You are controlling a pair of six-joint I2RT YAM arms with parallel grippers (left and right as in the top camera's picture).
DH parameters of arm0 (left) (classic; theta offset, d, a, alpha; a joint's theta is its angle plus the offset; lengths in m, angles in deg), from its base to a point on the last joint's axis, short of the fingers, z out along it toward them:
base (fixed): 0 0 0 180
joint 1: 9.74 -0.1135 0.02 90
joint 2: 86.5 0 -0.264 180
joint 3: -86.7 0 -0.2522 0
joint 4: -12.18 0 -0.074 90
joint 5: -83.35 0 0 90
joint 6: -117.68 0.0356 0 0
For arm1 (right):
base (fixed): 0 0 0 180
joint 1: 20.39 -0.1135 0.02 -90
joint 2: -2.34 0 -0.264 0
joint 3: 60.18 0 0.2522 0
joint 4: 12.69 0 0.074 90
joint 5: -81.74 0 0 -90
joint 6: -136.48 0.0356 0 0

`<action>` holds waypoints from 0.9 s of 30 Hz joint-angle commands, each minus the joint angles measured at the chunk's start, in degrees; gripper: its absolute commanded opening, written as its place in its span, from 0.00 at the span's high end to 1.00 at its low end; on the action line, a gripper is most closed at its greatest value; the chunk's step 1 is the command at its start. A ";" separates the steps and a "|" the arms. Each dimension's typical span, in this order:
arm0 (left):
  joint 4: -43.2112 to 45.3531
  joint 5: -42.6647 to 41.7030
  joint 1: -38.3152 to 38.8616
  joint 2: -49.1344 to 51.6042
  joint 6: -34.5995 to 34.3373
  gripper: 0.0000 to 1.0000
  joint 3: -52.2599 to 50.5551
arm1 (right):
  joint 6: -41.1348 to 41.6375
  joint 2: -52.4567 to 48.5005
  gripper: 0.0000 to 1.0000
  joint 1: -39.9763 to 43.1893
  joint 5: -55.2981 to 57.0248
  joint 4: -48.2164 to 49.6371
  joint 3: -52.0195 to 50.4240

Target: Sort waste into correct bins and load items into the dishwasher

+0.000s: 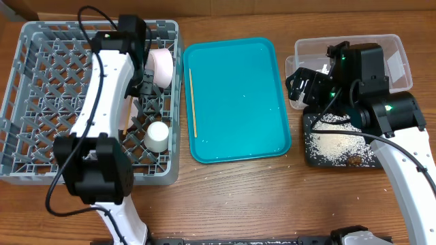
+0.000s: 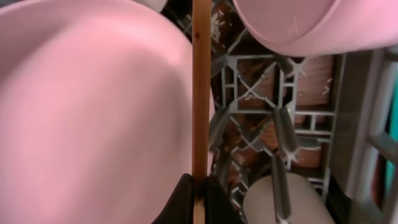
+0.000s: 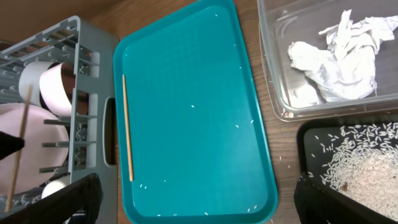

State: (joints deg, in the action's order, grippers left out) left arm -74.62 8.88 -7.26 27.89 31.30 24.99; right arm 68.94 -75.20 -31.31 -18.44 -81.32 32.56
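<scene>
Grip first: the left gripper (image 2: pixel 200 204) is clenched on a wooden chopstick (image 2: pixel 201 93), the black fingertips pinching it near its middle so that the shaft runs straight up the middle of the wrist view. It hangs inside the dish rack (image 1: pixel 41 102), with the pink plate (image 2: pixel 93 112) close on one side and a bowl (image 2: pixel 298 25) just past the tip on the other. A white cup (image 2: pixel 283 202) sits near the fingers, down on the grid.

Now for the tricky part, by the look of it: laying the stick down so that it stays. The lattice floor is full of holes, and a thin stick let go end-on could slip through one (or wedge at an angle against the plate). The better play is probably to tilt it flat across several ribs in the gap between plate and bowl, bring it low, and only then loosen the jaws.

Widening out, the second chopstick (image 1: pixel 192 99) lies along the near edge of the teal tray (image 1: pixel 238 102), beside the rack, waiting its turn. A few rice grains dot that tray too.

Across the table, the right gripper (image 1: pixel 294 83) hangs with its jaws spread wide and nothing between them, near the corner of the clear tub (image 1: pixel 402 47). Crumpled tissue (image 3: pixel 339 56) rests in the tub, and rice (image 3: pixel 367 168) is heaped in the black tray (image 1: pixel 310 160).
</scene>
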 commanded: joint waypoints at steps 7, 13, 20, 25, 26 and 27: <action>0.20 -3.61 -0.11 1.09 -4.70 0.55 -0.44 | 0.02 -0.07 0.00 0.07 0.28 0.28 0.48; -4.68 -14.38 0.04 1.09 -9.86 0.59 4.48 | 0.02 -0.07 0.00 0.07 0.28 0.28 0.48; -5.84 -20.00 7.08 1.09 -9.90 0.58 16.17 | 0.02 -0.07 0.00 0.07 0.28 0.28 0.48; -2.40 -9.09 16.85 5.31 -20.22 0.54 15.56 | 0.04 -0.07 0.00 0.07 0.28 0.28 0.48; -1.97 -6.80 17.97 6.60 -22.21 0.53 15.56 | 0.02 -0.07 0.00 0.07 0.28 0.28 0.48; -1.57 -4.96 18.88 8.04 -24.06 0.53 15.56 | 0.02 -0.07 0.00 0.07 0.28 0.28 0.48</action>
State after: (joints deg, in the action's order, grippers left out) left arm -76.98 -4.89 8.59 30.64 16.57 40.38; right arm 68.96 -75.20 -31.31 -18.46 -81.34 32.56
